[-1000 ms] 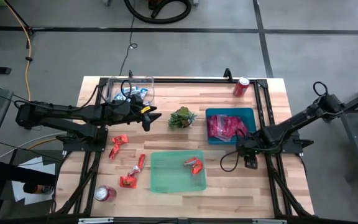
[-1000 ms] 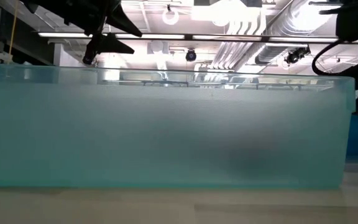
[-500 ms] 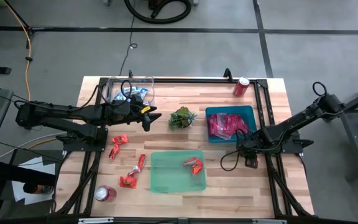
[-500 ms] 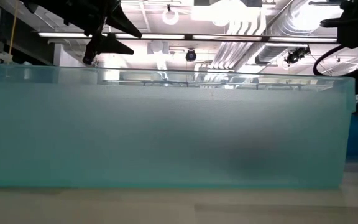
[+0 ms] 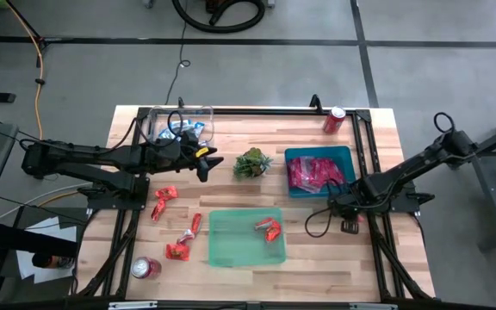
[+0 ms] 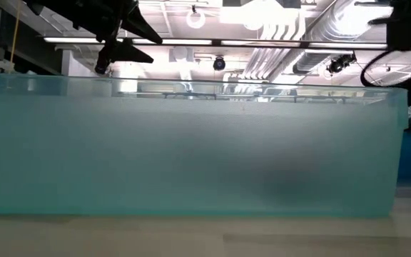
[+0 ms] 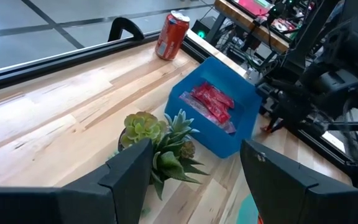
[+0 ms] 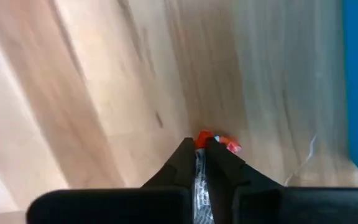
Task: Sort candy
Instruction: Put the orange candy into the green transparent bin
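A: Right gripper [image 8: 199,149]?
B: Low over bare wood just beside the blue bin [image 5: 319,172]; fingers pinching one red-orange candy [image 8: 215,139].

A: Left gripper [image 7: 191,180]?
B: Raised near the small plant [image 5: 252,163]; fingers spread, empty.

A: Other sweets?
B: Pink sweets [image 5: 310,175] in the blue bin. Red-orange pieces [image 5: 269,229] in the green bin [image 5: 231,241]. Loose red-orange pieces [image 5: 164,201] on the table [image 5: 231,125], left of the green bin. Blue-and-white sweets [image 5: 185,128] in the clear bin [image 5: 207,114].
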Available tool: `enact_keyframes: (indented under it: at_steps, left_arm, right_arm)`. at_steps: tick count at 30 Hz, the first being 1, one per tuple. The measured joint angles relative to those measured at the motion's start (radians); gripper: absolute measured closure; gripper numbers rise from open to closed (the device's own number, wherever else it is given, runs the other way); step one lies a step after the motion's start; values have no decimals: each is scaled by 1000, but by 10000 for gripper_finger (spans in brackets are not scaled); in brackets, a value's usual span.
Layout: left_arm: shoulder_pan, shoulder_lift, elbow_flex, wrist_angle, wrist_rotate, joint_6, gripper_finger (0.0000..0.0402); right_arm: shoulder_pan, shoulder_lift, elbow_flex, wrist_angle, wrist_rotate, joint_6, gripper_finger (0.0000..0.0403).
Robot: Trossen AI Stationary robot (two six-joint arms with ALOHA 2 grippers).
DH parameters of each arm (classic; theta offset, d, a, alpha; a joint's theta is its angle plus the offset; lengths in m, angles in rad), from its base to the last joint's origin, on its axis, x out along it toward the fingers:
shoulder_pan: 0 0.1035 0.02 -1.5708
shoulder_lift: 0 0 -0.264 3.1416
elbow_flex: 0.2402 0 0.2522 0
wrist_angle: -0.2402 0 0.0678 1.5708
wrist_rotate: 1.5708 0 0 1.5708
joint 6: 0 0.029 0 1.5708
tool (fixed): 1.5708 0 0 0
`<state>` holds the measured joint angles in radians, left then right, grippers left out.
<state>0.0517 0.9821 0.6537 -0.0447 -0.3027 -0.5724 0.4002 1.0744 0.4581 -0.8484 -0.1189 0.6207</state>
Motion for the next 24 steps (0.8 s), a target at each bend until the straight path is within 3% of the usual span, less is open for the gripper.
enact_keyframes:
  at_steps: [7,12,17,24]
  left_arm:
    - [0,0,0,-21,0,0,169]
    - [0,0,0,-20,0,0,169]
    - [0,0,0,-19,0,0,169]
    - [0,0,0,-10,0,0,169]
  right_arm:
    - [0,0,169,-66,66,-68,397]
    - [0,-1,359,-50,206,-170,399]
    - [-25,-1,459,171,359,-291,401]
    - [-93,1,422,561,353,-364,402]
